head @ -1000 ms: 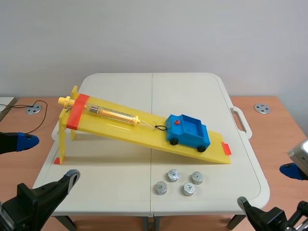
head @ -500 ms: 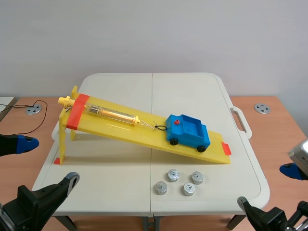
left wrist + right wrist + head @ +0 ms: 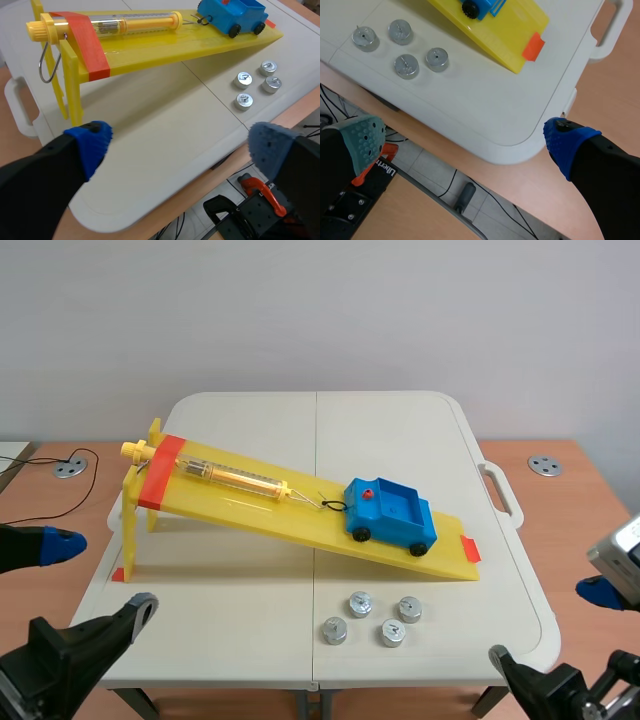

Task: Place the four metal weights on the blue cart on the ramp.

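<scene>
Left gripper (image 3: 180,146): fingers spread wide, nothing between them, above the near edge of the white folding table (image 3: 165,125). Right gripper (image 3: 465,137): also spread and empty (one pad grey-green, one blue), just off the table's corner. Four metal weights (image 3: 360,603) sit clustered on the tabletop, at 6 o'clock from the blue cart (image 3: 392,513). The cart sits low on the yellow ramp (image 3: 250,505), hooked to a spring scale (image 3: 232,477) at its 10 o'clock.
</scene>
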Controlling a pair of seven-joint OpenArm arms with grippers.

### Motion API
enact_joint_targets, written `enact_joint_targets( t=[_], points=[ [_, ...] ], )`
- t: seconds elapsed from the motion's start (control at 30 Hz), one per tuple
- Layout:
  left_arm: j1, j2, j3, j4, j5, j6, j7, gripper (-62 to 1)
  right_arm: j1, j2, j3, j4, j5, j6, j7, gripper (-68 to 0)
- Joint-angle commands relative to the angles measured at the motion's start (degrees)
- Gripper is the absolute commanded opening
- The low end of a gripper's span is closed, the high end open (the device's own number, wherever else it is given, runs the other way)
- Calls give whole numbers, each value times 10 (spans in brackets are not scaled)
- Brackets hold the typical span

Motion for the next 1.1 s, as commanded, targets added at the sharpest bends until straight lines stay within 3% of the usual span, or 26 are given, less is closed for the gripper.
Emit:
enact_joint_targets(
  t=[0.0, 0.17, 0.33, 0.43, 0.63, 0.77, 1.07],
  points=[
    [14, -8, -9, 42, -44, -12, -61, -157, 33, 0, -4, 76, 24, -10, 40, -15],
    [14, -6, -9, 42, -44, -12, -60, -355, 63, -28, -35, 74, 23, -9, 16, -17],
    [13, 6, -9, 42, -42, -12, -47, -503, 92, -57, -68, 69, 21, -9, -12, -17],
    [10, 13, -9, 42, -42, -12, -33, -578, 109, -76, -87, 57, 19, -9, -17, -72],
    [-8, 23, -9, 42, -42, -12, -11, -582, 141, -113, -118, 22, 19, -8, -21, -217],
    [-14, 31, -9, 41, -43, -14, -8, -582, 166, -134, -140, 2, 1, -6, -46, -228],
    [-14, 32, -9, 41, -43, -14, -8, -582, 211, -170, -193, -49, -61, -11, -48, -306]
  ],
)
